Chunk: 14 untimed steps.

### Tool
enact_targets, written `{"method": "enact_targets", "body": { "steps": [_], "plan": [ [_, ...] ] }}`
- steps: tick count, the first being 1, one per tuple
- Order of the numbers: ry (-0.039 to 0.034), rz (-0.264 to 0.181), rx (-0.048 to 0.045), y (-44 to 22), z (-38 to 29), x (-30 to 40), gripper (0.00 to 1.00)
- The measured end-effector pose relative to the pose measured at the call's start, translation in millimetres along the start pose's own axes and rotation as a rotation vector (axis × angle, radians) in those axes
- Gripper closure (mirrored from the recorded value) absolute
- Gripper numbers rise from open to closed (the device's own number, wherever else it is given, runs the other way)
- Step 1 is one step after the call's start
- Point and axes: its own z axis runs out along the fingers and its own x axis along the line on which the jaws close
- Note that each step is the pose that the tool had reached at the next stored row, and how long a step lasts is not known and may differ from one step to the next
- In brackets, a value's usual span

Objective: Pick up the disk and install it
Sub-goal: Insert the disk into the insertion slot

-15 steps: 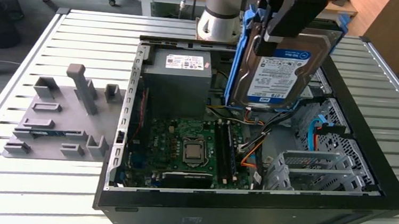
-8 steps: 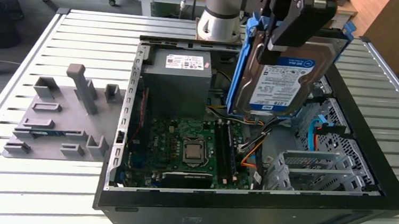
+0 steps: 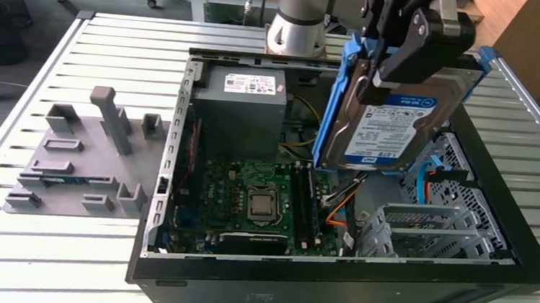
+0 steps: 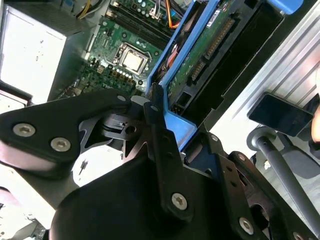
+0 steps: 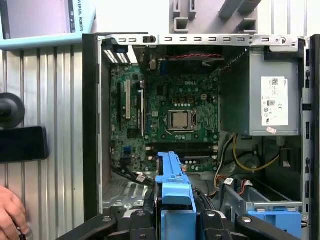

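Observation:
The disk point(image 3: 384, 128), a silver-grey drive with a white-and-blue label in a blue plastic carrier frame, hangs tilted on edge above the right half of the open computer case point(image 3: 166, 187) in the exterior view. My gripper point(image 3: 396, 60) is shut on its upper end, the black fingers point(image 3: 416, 40) clamping across the carrier. In the second wrist view my gripper point(image 4: 156, 112) pinches the blue frame, and the disk's green circuit-board underside point(image 4: 200, 55) shows beyond it. In the first wrist view the blue carrier point(image 5: 174, 182) sticks out between the fingers point(image 5: 145, 217), over the case's inside.
Inside the case are a grey power-supply box point(image 3: 239, 109), the motherboard point(image 3: 252, 197) and a metal drive cage point(image 3: 428, 225) with a blue latch point(image 5: 275, 220). A grey slotted fixture point(image 3: 86, 159) lies on the slatted table point(image 3: 24, 89). A person's hand point(image 5: 10, 212) is beside the case.

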Motion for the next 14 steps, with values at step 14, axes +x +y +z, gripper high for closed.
{"method": "enact_targets", "body": {
  "steps": [14],
  "plan": [
    [0.0126,0.000,-0.0005,-16.4,5.3,6.7,0.64]
  ]
}}
